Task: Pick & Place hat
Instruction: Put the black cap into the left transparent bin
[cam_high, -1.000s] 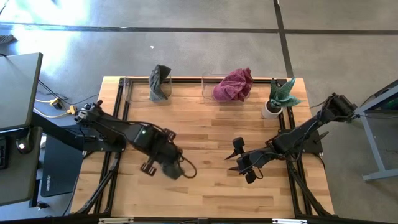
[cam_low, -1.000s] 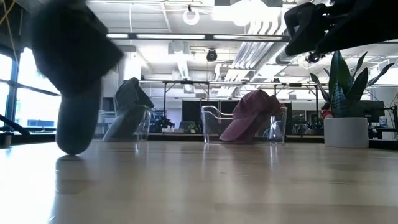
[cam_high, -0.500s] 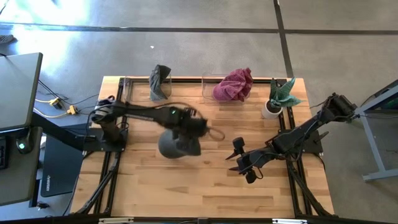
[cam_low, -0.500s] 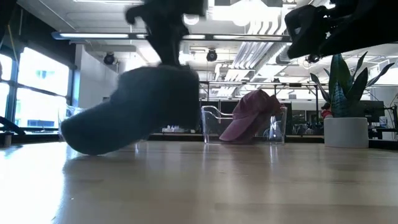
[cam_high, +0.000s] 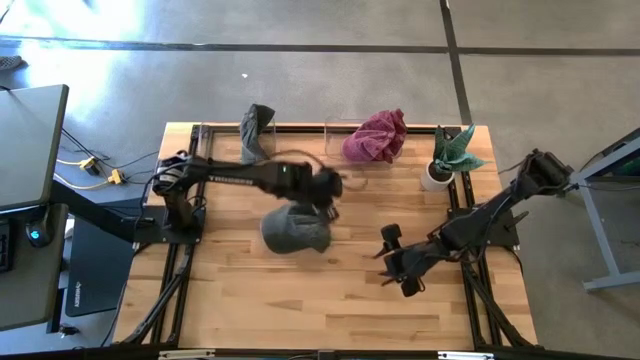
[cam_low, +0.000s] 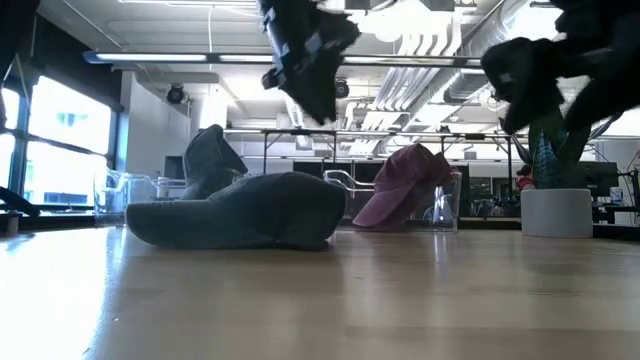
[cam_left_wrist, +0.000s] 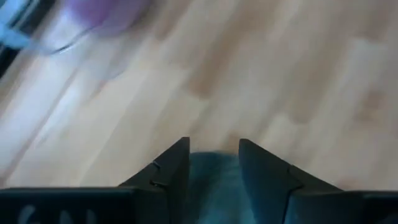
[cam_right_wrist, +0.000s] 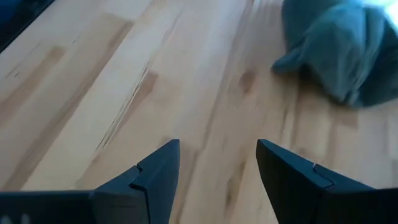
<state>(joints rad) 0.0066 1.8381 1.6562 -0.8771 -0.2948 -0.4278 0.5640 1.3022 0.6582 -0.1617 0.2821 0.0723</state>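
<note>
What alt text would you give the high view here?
A grey hat lies on the wooden table, the left gripper open just above it. The right gripper waits open nearby; a maroon hat fills a clear bin behind.

Grey hat (cam_high: 295, 230) lying flat, mid-table.

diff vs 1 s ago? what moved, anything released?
The left gripper carried the grey hat from the table's left front toward the middle and let it go; the hat now lies flat on the table, the fingers open above it. The right gripper shifted slightly, open and empty. The hats in the bins at the back and the plant stayed put.
</note>
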